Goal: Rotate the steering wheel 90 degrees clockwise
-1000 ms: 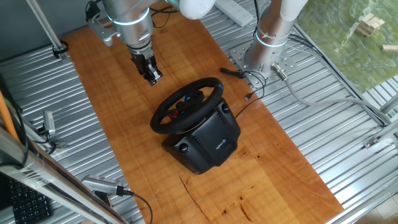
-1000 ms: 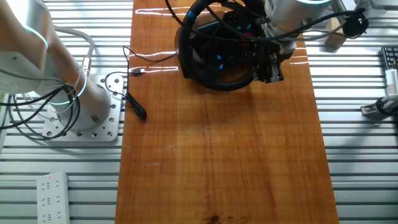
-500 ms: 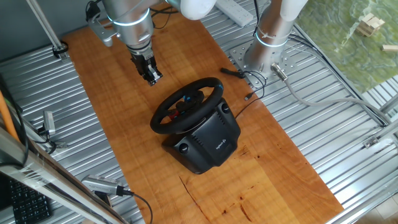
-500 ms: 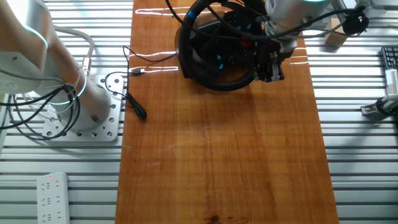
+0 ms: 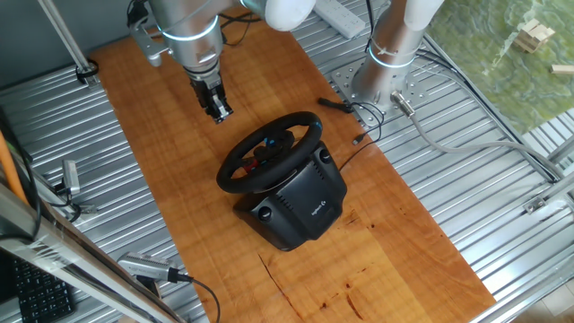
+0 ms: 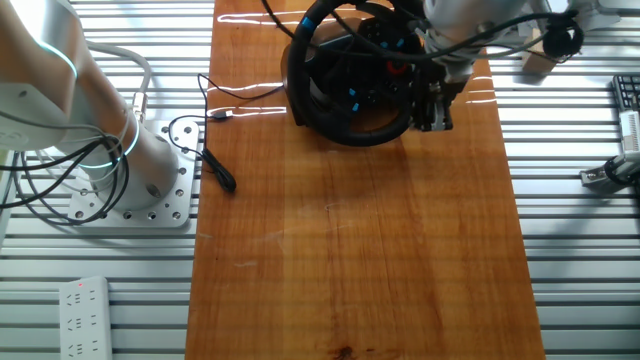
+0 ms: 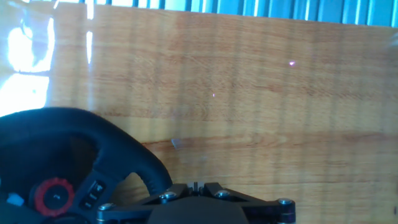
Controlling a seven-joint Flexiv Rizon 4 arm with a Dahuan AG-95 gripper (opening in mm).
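My gripper (image 5: 218,111), fingers apparently together and empty, hangs upper left of the steering wheel (image 5: 269,151) without touching it; I judge the turn not begun.

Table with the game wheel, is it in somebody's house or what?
Probably a robot lab, not a house. The steering wheel sits on a wooden board over ribbed metal, beside a bolted-down robot arm base.
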